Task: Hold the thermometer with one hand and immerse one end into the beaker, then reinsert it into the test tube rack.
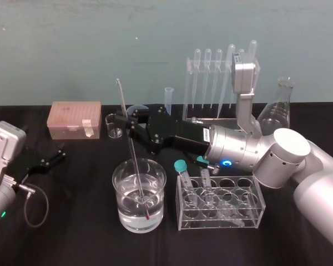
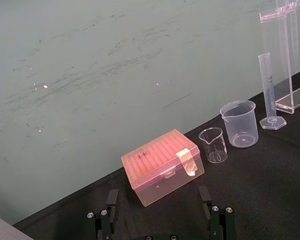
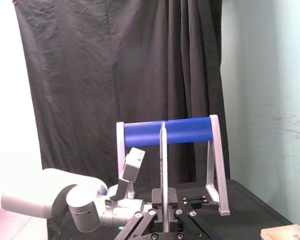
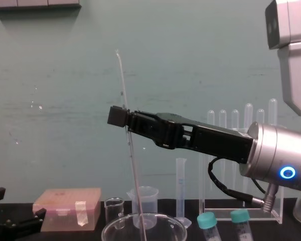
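My right gripper (image 1: 126,123) reaches in from the right and is shut on the thermometer (image 1: 134,160), a long thin glass rod held nearly upright. Its red tip sits under water near the bottom of the beaker (image 1: 155,208), which stands front and centre. In the chest view the right gripper (image 4: 121,118) grips the thermometer (image 4: 132,165) well above the beaker rim (image 4: 143,219). The pipette stand (image 1: 187,88), a tall clear frame hung with pipettes, stands at the back behind the right arm. My left gripper (image 1: 53,155) rests open at the left, its fingers (image 2: 106,220) spread wide and empty.
A pink tip box (image 1: 75,119) and a small beaker (image 1: 114,124) sit at the back left. A graduated cylinder (image 1: 168,100) and a glass flask (image 1: 280,108) stand at the back. A low clear rack (image 1: 221,202) with teal-capped tubes sits just right of the beaker.
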